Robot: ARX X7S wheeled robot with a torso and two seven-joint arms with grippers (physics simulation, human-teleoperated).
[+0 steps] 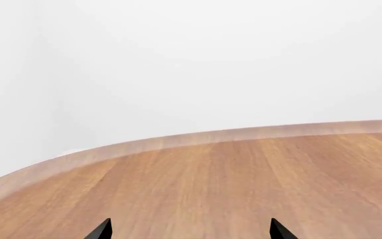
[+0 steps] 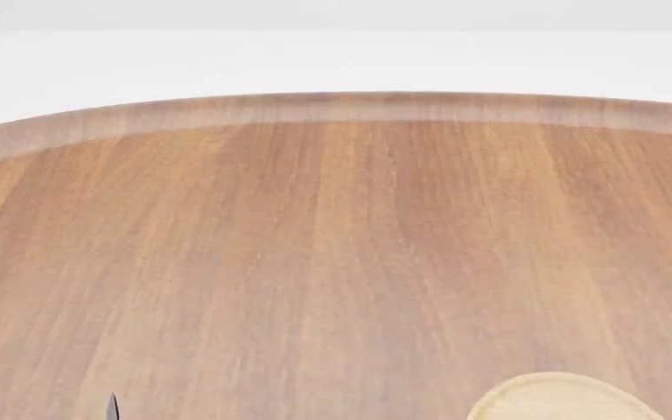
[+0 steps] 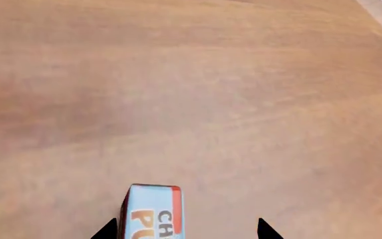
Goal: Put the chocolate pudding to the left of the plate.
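Note:
The chocolate pudding (image 3: pixel 152 211), a small carton with a light blue top, red edge and orange lettering, lies on the wooden table. It sits between the fingertips of my right gripper (image 3: pixel 187 231). That gripper is open: the carton is close beside one dark fingertip (image 3: pixel 108 231), with a wide gap to the other. The pale wooden plate (image 2: pixel 563 399) shows only as an arc at the bottom right of the head view. My left gripper (image 1: pixel 192 230) is open over bare wood, and its tips also peek in at the head view's bottom left, left gripper (image 2: pixel 46 408). The pudding does not show in the head view.
The round wooden table (image 2: pixel 336 245) shows in all views. Its curved far edge (image 2: pixel 336 107) runs in front of a white wall. The same table edge (image 1: pixel 177 142) lies a short way ahead of the left gripper.

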